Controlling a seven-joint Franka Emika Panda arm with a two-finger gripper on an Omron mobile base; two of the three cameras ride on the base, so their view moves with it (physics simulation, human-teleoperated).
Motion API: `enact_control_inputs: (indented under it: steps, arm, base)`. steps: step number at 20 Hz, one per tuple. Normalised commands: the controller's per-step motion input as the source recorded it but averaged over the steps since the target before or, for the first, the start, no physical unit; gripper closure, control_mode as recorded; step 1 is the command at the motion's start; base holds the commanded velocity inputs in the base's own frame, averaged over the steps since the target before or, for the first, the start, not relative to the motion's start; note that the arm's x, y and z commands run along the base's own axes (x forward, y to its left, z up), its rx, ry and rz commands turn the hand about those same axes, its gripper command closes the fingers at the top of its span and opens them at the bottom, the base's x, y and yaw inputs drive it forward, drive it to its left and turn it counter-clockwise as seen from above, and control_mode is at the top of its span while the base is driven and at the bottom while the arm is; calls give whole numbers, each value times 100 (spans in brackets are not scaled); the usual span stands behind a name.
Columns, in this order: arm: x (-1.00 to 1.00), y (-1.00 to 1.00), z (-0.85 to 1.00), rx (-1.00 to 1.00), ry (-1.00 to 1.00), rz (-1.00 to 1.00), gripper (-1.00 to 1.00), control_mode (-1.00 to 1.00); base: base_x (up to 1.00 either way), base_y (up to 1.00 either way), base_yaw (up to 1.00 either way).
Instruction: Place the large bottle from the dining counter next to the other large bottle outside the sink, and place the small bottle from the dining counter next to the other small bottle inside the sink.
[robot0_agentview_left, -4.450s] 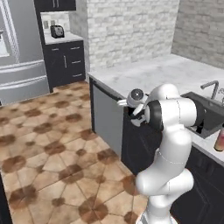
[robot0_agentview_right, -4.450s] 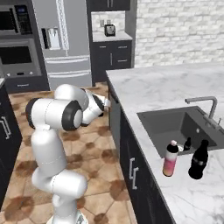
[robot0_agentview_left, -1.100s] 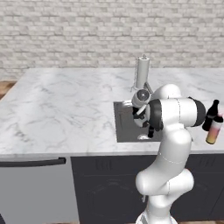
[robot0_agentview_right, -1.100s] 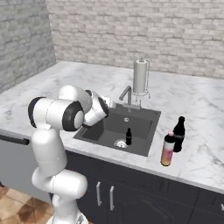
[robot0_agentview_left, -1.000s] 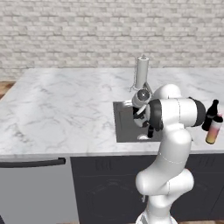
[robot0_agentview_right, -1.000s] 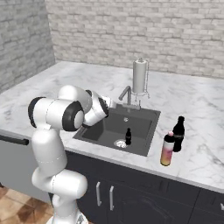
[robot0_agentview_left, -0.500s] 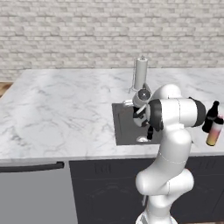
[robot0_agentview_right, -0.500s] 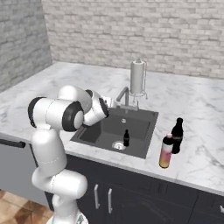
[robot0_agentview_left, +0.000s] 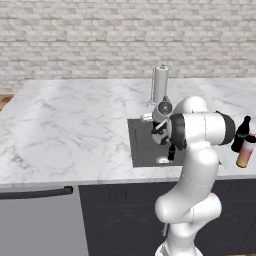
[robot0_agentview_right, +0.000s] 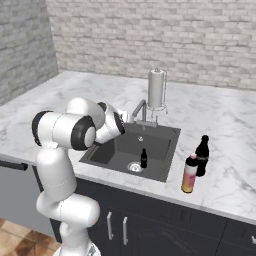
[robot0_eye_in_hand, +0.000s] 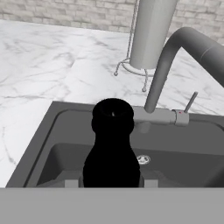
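Note:
My gripper (robot0_eye_in_hand: 111, 183) is shut on a small black bottle (robot0_eye_in_hand: 113, 148), held upright over the left part of the dark sink (robot0_eye_in_hand: 43, 144). From the base, the gripper (robot0_agentview_right: 121, 121) hovers above the sink's (robot0_agentview_right: 105, 155) left part. The other small bottle (robot0_agentview_right: 144, 158) stands inside the basin by the drain. On the counter right of the sink, the pink-to-orange large bottle (robot0_agentview_right: 189, 173) stands next to the all-dark large bottle (robot0_agentview_right: 202, 155); both bottles (robot0_agentview_left: 245, 150) are upright. The dining counter is out of view.
A grey faucet (robot0_eye_in_hand: 166, 74) arches over the back of the basin. A paper towel roll on a wire stand (robot0_agentview_right: 156, 89) is behind it on the marble counter (robot0_agentview_left: 70, 130). A brick wall backs the counter. Dark cabinets and a dishwasher front sit below.
Since several seconds ago the base has driven from the kitchen floor to face the sink. Over the last second the picture shifts only slightly; my grip on the small bottle is unchanged.

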Motion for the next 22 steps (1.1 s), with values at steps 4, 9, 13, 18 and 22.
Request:
enact_control_inputs:
  steps: [4, 9, 13, 18, 22]
  arm:
    - [0, 0, 0, 0, 0, 0, 100, 100]
    - [0, 0, 0, 0, 0, 0, 100, 100]
    - [0, 0, 0, 0, 0, 0, 100, 100]
    - [0, 0, 0, 0, 0, 0, 100, 100]
    - [0, 0, 0, 0, 0, 0, 100, 100]
  base:
    - [8, 5, 0]
    - [4, 3, 0]
    - [7, 4, 0]
    - [22, 7, 0]
    - [31, 7, 0]
